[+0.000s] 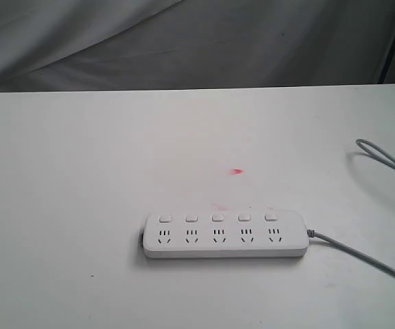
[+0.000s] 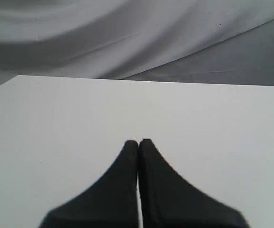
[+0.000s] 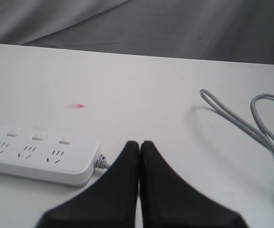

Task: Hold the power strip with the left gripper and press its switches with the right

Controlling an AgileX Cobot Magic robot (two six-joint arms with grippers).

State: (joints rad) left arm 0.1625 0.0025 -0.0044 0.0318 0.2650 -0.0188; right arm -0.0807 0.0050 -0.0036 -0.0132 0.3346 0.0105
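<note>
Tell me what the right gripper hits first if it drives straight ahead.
Probably nothing: only bare table lies ahead of the right gripper. The power strip and grey cord sit off to either side.

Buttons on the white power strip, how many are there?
5. The buttons sit in one row along the far edge of the power strip, one above each socket, from the free end to the end with the cord. None looks hidden.
</note>
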